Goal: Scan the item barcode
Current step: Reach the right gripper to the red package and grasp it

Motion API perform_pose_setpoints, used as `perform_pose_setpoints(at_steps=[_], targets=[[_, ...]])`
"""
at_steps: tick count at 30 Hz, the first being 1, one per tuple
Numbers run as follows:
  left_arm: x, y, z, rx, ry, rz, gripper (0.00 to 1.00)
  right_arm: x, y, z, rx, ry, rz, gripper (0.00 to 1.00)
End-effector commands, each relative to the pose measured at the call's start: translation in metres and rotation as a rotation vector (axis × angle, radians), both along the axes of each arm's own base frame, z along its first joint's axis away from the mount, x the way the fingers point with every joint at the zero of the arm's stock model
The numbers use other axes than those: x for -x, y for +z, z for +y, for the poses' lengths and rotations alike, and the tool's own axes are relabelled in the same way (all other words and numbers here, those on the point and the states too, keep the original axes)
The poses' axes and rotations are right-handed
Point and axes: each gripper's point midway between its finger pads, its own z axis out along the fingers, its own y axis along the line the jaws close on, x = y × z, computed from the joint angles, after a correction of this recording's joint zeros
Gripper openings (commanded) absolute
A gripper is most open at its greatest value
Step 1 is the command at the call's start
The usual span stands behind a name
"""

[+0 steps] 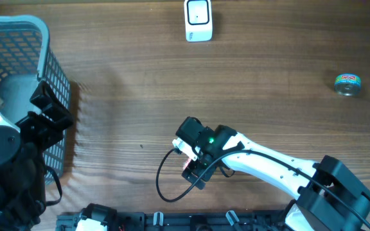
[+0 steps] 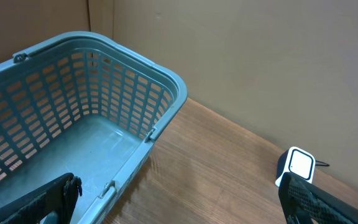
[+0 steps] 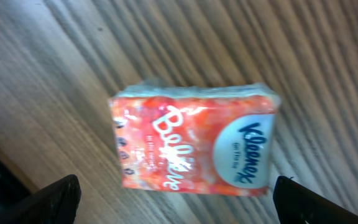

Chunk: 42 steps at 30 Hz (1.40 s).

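The item is a red-orange Kleenex tissue pack (image 3: 191, 140) lying flat on the wooden table, white logo oval to the right. My right gripper (image 3: 179, 208) hovers just above it, open, with one dark finger on either side and not touching it. From overhead only a red sliver of the pack (image 1: 187, 165) peeks out under the right gripper (image 1: 196, 163). The white barcode scanner (image 1: 198, 20) stands at the table's far edge, also in the left wrist view as the scanner (image 2: 301, 164). My left gripper (image 2: 179, 211) is open and holds nothing, above the basket's rim.
A blue plastic basket (image 1: 51, 64) stands at the left, its inside bare in the left wrist view of the basket (image 2: 73, 118). A small round tin (image 1: 347, 84) sits at the far right. A black cable (image 1: 162, 183) loops near the right arm.
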Motion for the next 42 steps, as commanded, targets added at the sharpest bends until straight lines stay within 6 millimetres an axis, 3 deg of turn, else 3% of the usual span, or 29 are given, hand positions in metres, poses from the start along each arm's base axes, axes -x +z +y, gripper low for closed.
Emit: perform_pose_setpoints(at_steps=[1, 6, 13, 18, 20, 27, 28, 29, 30, 36, 39, 42], targets=[[0.002, 0.001, 0.004, 0.0, 0.023, -0.007, 1.0, 0.01, -0.002, 0.009, -0.043, 0.026, 0.053, 1.0], [0.003, -0.001, 0.004, -0.003, 0.023, 0.004, 1.0, -0.001, -0.01, 0.007, -0.013, 0.04, 0.004, 1.0], [0.003, -0.001, 0.004, -0.003, 0.023, 0.003, 1.0, 0.003, -0.06, -0.006, 0.113, 0.034, 0.072, 1.0], [0.003, -0.001, 0.005, -0.003, 0.023, 0.004, 1.0, -0.004, -0.061, 0.004, 0.084, -0.045, 0.053, 0.96], [0.003, -0.001, 0.005, -0.003, 0.023, 0.004, 1.0, -0.003, -0.061, 0.003, 0.089, -0.069, 0.059, 0.9], [0.004, -0.002, 0.005, -0.005, 0.023, 0.011, 1.0, -0.009, -0.062, -0.004, 0.123, -0.1, 0.026, 0.88], [0.004, -0.002, 0.005, -0.005, 0.023, 0.011, 1.0, -0.01, -0.062, -0.006, 0.134, -0.104, 0.023, 0.88], [0.004, -0.002, 0.005, -0.005, 0.023, 0.011, 1.0, -0.008, -0.062, -0.008, 0.145, -0.102, 0.03, 0.97], [0.004, -0.002, 0.005, -0.005, 0.023, 0.011, 1.0, -0.005, -0.062, -0.012, 0.16, -0.101, 0.041, 1.0], [0.006, -0.002, 0.005, -0.003, 0.023, 0.006, 1.0, -0.023, -0.063, -0.023, 0.222, -0.157, -0.063, 0.99], [0.009, 0.0, 0.006, 0.0, 0.023, -0.006, 1.0, -0.016, -0.064, -0.019, 0.2, -0.165, -0.021, 0.83], [0.017, 0.003, 0.008, 0.005, 0.023, -0.024, 1.0, -0.015, -0.064, -0.018, 0.198, -0.234, -0.011, 0.79]])
